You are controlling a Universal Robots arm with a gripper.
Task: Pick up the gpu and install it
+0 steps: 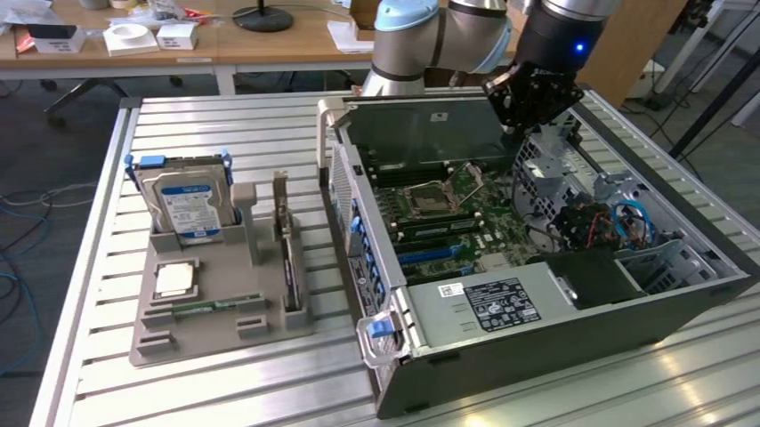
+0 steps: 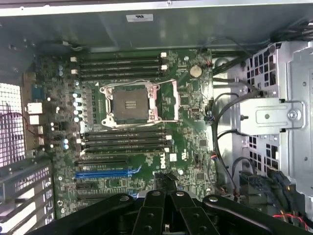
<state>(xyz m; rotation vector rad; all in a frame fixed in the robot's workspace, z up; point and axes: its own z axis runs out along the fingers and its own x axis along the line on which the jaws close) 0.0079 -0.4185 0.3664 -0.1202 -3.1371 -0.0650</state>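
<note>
Currently the end effector [image 1: 531, 105] hangs at the end of the arm [image 1: 446, 36] above the far rim of the open computer case [image 1: 570, 356], over its interior. From the wrist view its fingers [image 2: 151, 215] look pressed together, with nothing pinched between them. Directly beneath them lies the green motherboard [image 2: 190, 147]. Its CPU socket [image 2: 129, 104] is uncovered, with rows of memory slots [image 2: 120, 66] on either side. A blue expansion slot [image 2: 102, 174] and the dark slots beside it are all unfilled. Beside the board a perforated metal drive cage [image 2: 274, 117] stands, with black cables [image 2: 222, 112] running along it. A labelled power supply [image 1: 505, 302] sits at the near end of the case.

The gpu [image 1: 283, 233] appears to be the thin card standing on edge in the grey holder [image 1: 214, 334]. That holder is on the slatted metal counter [image 1: 214, 133], at the exterior view's left of the case and well apart from the end effector. A hard drive [image 1: 188, 209] in a blue carrier stands upright in the same holder. A processor chip [image 1: 174, 280] lies flat in front of the drive, and a narrow memory stick [image 1: 214, 307] lies nearer the holder's front edge
</note>
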